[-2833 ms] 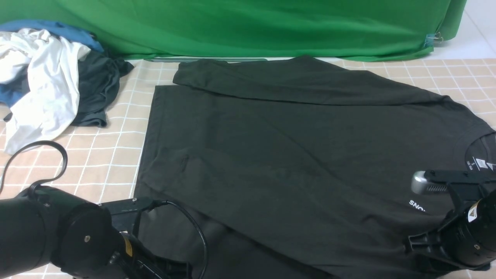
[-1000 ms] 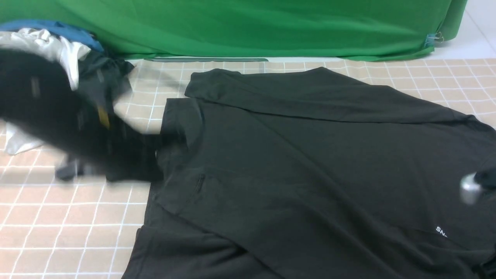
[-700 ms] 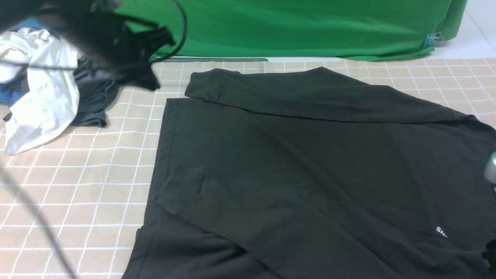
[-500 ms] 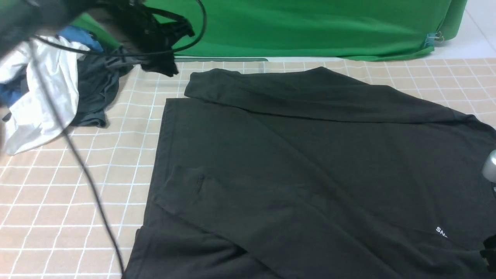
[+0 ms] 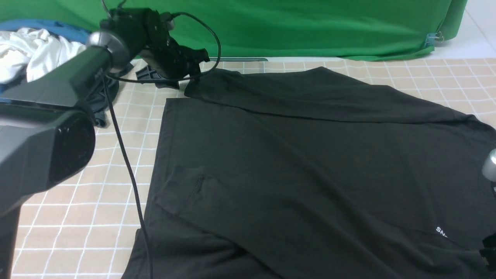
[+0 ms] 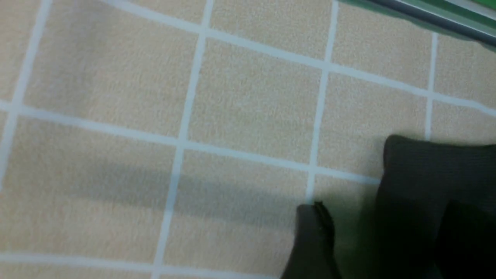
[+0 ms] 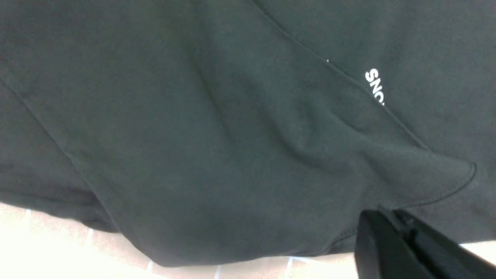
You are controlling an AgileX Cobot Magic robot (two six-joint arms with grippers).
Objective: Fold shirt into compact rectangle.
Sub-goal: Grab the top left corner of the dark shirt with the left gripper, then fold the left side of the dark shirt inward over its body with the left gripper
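My left arm (image 5: 42, 128) is matte black, a boxy link tapering to a round silver cap (image 5: 106, 42) just behind the left claw (image 5: 174, 66), whose black fingers are flat and wedge-shaped. A thin black cable (image 5: 129, 170) arcs over the wrist above that claw and hangs down away from the arm. Behind my right claw (image 7: 381, 223), with its plain black bar fingers, sits another silver cap (image 5: 490, 170).
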